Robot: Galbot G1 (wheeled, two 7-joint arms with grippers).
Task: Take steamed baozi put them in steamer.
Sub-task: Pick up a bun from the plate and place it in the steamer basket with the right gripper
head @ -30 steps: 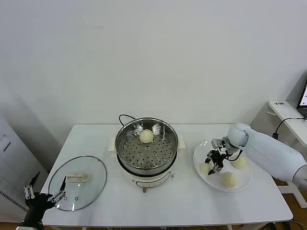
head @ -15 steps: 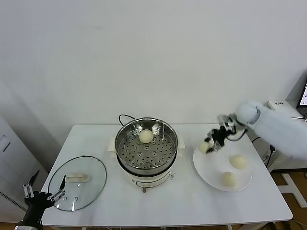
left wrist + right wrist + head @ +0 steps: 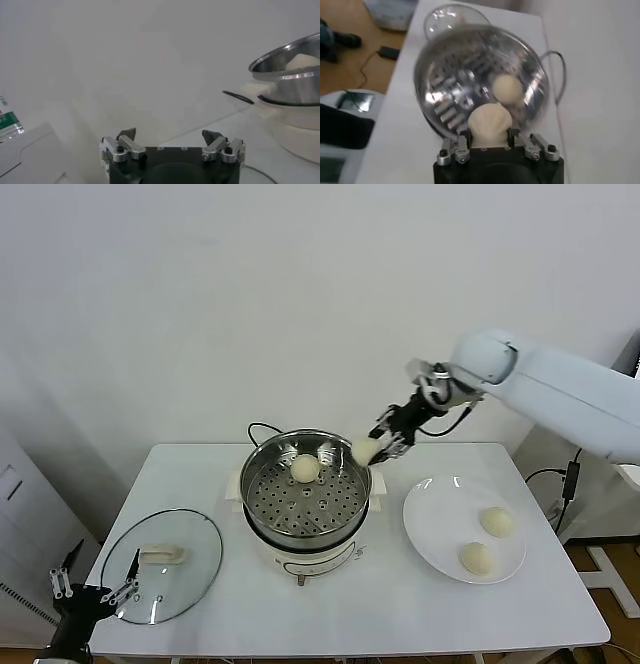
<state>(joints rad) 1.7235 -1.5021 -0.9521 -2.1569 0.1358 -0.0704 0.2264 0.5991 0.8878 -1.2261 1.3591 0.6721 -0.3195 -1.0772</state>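
Observation:
My right gripper (image 3: 376, 446) is shut on a cream-white baozi (image 3: 365, 450) and holds it in the air just above the right rim of the steel steamer (image 3: 262, 496). The right wrist view shows that baozi (image 3: 489, 123) clamped between the fingers, over the steamer's edge (image 3: 427, 62). One baozi (image 3: 304, 469) lies on the perforated tray at the back; it also shows in the right wrist view (image 3: 507, 89). Two baozi (image 3: 497, 521) (image 3: 476, 557) lie on the white plate (image 3: 432, 526). My left gripper (image 3: 92, 594) is open and empty, raised above the table's front left corner.
The glass lid (image 3: 170, 584) with its white handle (image 3: 162, 555) lies flat on the table left of the steamer. The steamer's black cord (image 3: 258, 427) loops behind it. The steamer also shows in the left wrist view (image 3: 292, 75). A side table (image 3: 590, 409) stands at the far right.
My right gripper has lifted a baozi off the white plate and carried it up and left to the steamer's right rim. The left arm has not moved.

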